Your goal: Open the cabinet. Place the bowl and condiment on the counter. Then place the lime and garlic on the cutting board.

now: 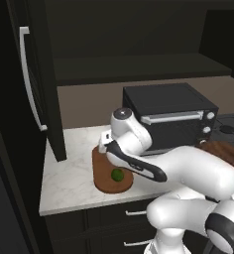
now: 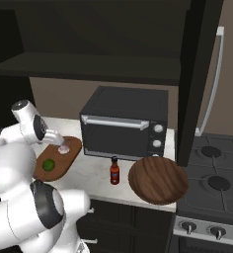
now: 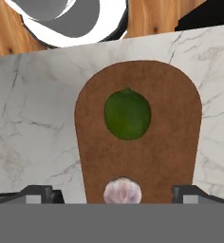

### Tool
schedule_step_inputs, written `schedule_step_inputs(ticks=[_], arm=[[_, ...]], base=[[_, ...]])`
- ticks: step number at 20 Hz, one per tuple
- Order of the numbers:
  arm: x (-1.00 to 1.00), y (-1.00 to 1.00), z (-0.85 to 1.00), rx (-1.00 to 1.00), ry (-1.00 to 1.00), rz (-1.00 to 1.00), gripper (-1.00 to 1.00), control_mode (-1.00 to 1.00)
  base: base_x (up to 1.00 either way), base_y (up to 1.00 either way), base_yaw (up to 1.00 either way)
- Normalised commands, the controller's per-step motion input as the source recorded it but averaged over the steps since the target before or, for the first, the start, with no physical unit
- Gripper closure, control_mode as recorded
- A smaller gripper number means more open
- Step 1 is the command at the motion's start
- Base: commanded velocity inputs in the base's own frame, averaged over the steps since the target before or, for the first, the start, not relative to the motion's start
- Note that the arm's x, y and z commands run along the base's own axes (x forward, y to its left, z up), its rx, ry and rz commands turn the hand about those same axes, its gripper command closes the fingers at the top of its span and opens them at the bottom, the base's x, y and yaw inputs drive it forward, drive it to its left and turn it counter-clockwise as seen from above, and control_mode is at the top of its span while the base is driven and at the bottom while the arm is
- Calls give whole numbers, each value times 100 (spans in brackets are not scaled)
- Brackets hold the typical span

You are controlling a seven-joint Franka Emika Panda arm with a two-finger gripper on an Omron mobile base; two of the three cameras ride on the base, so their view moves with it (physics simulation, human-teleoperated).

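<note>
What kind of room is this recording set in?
A kitchen, rendered rather than real: a marbled counter carries a toaster oven beside a gas stove, and a cutting board holds a lime and garlic.

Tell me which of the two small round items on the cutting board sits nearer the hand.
The garlic, pale pinkish-white, lies between the open hand tips; the green lime sits farther along the cutting board.

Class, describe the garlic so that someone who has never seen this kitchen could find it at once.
Start at the black toaster oven on the marbled counter; to its left lies a reddish-brown cutting board. Two small things sit on it: the garlic lies at the end nearer the oven, the lime toward the counter's front edge. The garlic is the pale pinkish-white bulb, not the dark-green ball.
</note>
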Motion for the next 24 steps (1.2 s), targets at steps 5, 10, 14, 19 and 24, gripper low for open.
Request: schedule_step_inputs(ticks=[5, 10, 14, 19, 24], arm=[[-28, 0, 34, 0, 0, 0, -100, -100], [-28, 0, 33, 0, -1, 0, -100, -100], [-30, 0, 31, 0, -1, 0, -100, -100], [-33, 0, 26, 0, -1, 0, -100, -100], [-34, -1, 17, 0, -2, 0, -100, -100]], base=[[0, 0, 0], [0, 0, 0], [0, 0, 0], [0, 0, 0], [0, 0, 0]])
